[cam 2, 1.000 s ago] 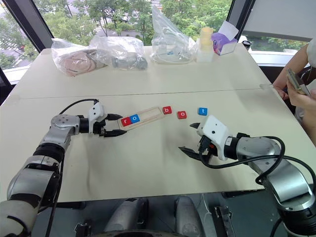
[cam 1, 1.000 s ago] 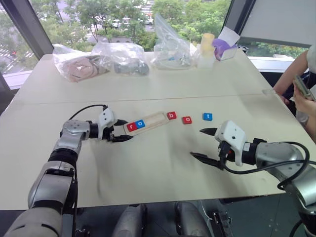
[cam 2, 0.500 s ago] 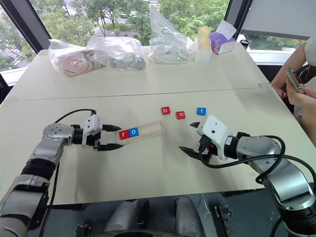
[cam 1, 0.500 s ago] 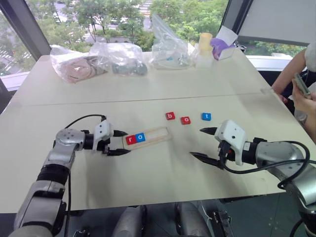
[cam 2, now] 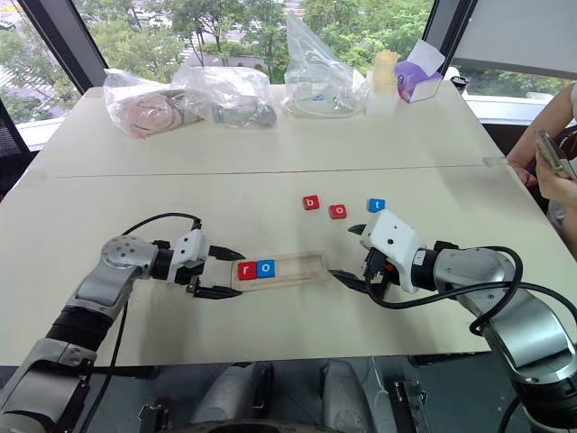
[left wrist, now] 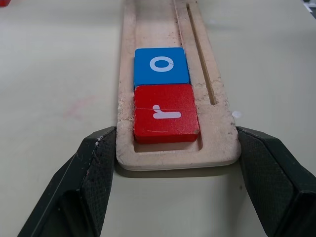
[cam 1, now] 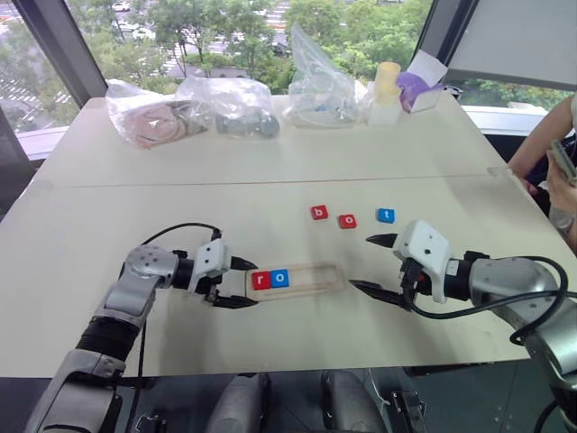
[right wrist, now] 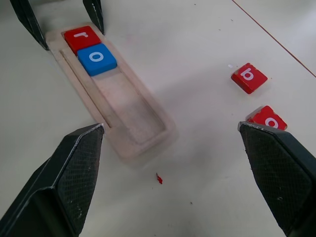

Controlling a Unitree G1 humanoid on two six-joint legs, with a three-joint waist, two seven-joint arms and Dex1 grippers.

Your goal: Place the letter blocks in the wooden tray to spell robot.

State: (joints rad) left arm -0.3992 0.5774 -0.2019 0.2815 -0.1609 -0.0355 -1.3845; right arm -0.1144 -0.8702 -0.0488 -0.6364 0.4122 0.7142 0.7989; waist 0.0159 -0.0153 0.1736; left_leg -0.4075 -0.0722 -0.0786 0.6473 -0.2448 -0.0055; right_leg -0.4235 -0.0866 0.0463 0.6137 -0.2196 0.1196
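The wooden tray [cam 1: 297,279] lies flat on the pale bench [cam 1: 270,180], in the lower middle of the left eye frame, its long side running left to right. At its left end sit two letter blocks side by side and touching: the red r [cam 1: 261,280] at the very end, the blue o [cam 1: 280,278] next to it; the remainder of the tray is bare wood. The left gripper [cam 1: 242,283] pinches that left end, one of its fingers [left wrist: 94,173] pressed to each long edge of the tray. Above and right of the tray, three blocks lie loose on the bench in a row: red b [cam 1: 319,213], red o [cam 1: 347,220], blue t [cam 1: 386,216]. The right gripper [cam 1: 373,264] hovers just beyond the tray's right end with fingers spread wide, holding nothing. Plastic bags [cam 1: 234,104] line the far edge at the top of the frame.
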